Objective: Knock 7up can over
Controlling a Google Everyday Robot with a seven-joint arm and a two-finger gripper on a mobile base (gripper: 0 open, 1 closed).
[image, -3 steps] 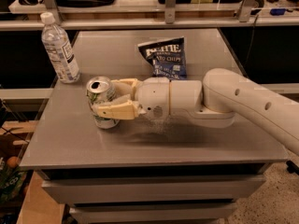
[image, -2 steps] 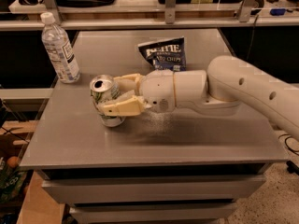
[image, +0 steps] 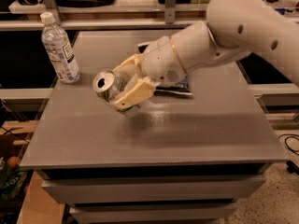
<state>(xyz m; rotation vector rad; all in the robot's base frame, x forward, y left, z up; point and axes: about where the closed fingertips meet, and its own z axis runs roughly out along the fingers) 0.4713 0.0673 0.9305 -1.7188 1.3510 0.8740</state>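
The 7up can (image: 108, 88), silver with green markings, is tilted with its silver top facing the camera and to the left. It sits between the two cream fingers (image: 135, 93) of my gripper (image: 122, 85), raised off the grey table (image: 154, 129). The gripper is shut on the can, with one finger above and behind it and one in front of it. The white arm reaches in from the upper right.
A clear plastic water bottle (image: 59, 48) with a white cap stands upright at the table's left rear. A dark blue chip bag (image: 175, 85) lies flat behind the gripper, mostly hidden by the arm. Shelving runs behind the table.
The arm has risen and swung; the can, upright on the table before, is now tilted toward the camera and lifted in the gripper.
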